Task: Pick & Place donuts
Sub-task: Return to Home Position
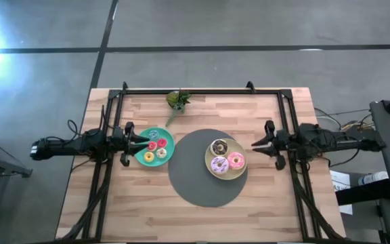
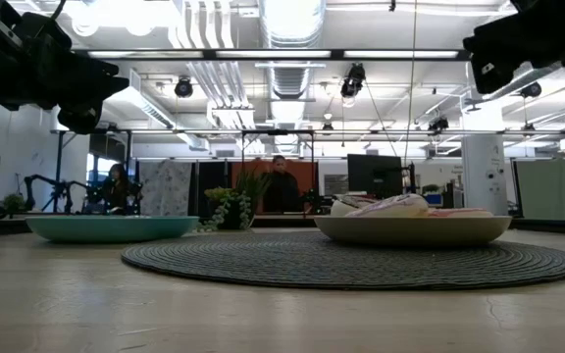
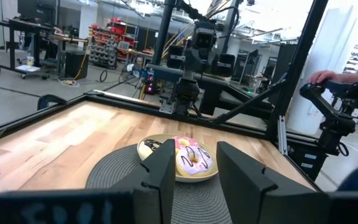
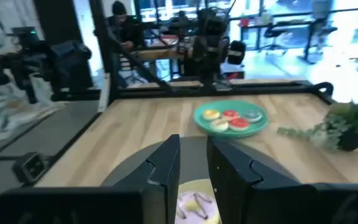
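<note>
Okay, left gripper (image 1: 143,140) and right gripper (image 1: 256,144) are hanging empty.
High view: tiny donuts (image 1: 152,146) are sitting on teal plate (image 1: 170,150) at left gripper's tip, big donuts (image 1: 219,163) on yellow plate (image 1: 227,175). Wrist views: fingers (image 3: 160,174) parted, gripping nothing.

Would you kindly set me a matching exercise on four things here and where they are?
1. teal plate
2. pale-yellow plate
3. green plant
4. left gripper

A. on the grey mat, holding three larger donuts
B. at the table edge, beside the black frame bar
C. beside the mat, holding tiny donuts
D. open, empty, over the teal plate's rim

Pairs: 1-C, 2-A, 3-B, 4-D. The right gripper is nearly shut beside the pale-yellow plate.
</note>
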